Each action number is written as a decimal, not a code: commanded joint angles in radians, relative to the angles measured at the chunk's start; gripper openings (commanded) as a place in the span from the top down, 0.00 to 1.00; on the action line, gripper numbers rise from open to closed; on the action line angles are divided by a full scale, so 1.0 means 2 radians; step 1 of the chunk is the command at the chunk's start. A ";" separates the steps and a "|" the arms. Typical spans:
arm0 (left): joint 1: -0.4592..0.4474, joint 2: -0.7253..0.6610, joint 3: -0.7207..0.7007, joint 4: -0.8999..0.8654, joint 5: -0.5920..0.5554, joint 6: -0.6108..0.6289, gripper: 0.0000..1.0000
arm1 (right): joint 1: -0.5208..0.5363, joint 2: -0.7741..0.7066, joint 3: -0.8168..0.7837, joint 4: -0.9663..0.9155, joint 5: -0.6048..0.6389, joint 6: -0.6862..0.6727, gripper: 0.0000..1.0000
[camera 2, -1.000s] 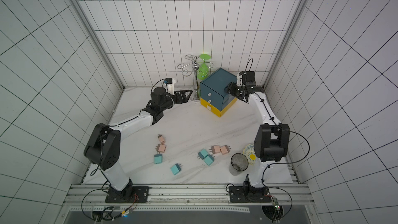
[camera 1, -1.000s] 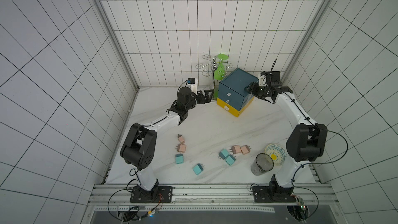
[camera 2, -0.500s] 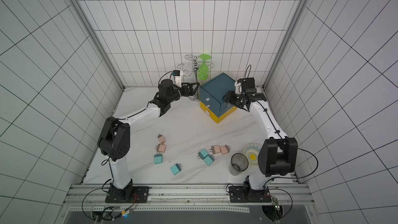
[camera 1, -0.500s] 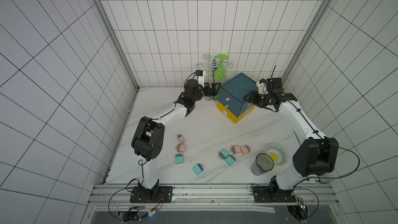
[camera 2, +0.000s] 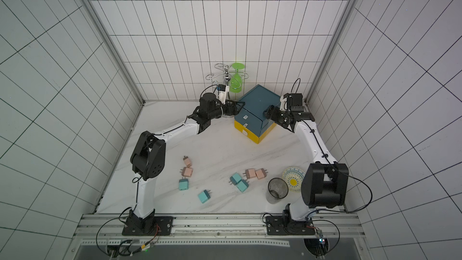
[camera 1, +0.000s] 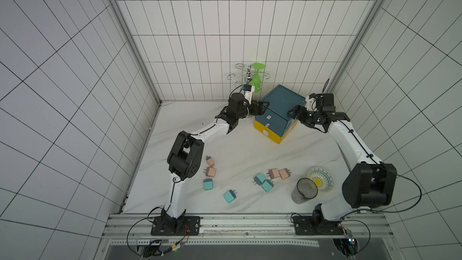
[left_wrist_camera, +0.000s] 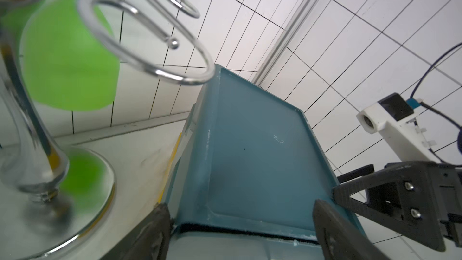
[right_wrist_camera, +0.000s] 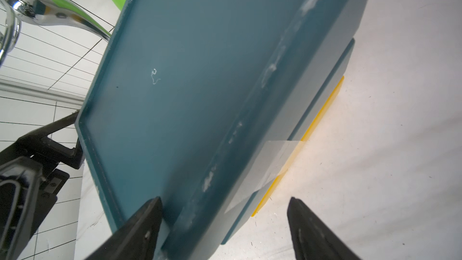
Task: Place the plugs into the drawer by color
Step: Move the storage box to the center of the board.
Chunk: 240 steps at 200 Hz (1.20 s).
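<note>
the left tool stands open at the corner of the drawer nearest the chrome rack. in the left wrist view its fingers straddle that corner, one beside the side wall and one over the top panel. the right tool is open too, at the opposite corner of the drawer. in the right wrist view one finger overlaps the top panel and the other hangs over bare bench, clear of the drawer. i cannot tell whether either tool presses on the drawer.

the white marbled bench carries everything. the drawer, a dark teal box with a yellow bottom drawer, sits turned at an angle with its fronts looking pushed in. the rack stands just behind the drawer, with a green glass hanging from it. well in front of the drawer, on the right arm's side, a grey tumbler stands just beside a patterned plate. four pink plugs and four teal plugs lie loose on the bench, well in front of the drawer.
</note>
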 commanded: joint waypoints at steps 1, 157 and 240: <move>0.005 0.025 0.020 -0.008 0.024 0.003 0.27 | 0.005 0.019 0.001 0.015 -0.008 0.002 0.18; -0.001 -0.267 -0.325 0.051 -0.032 -0.053 0.50 | 0.180 0.020 0.000 -0.009 0.006 0.011 0.18; 0.011 -0.335 -0.387 0.033 -0.052 -0.078 0.47 | 0.214 0.041 0.006 -0.025 0.021 0.010 0.19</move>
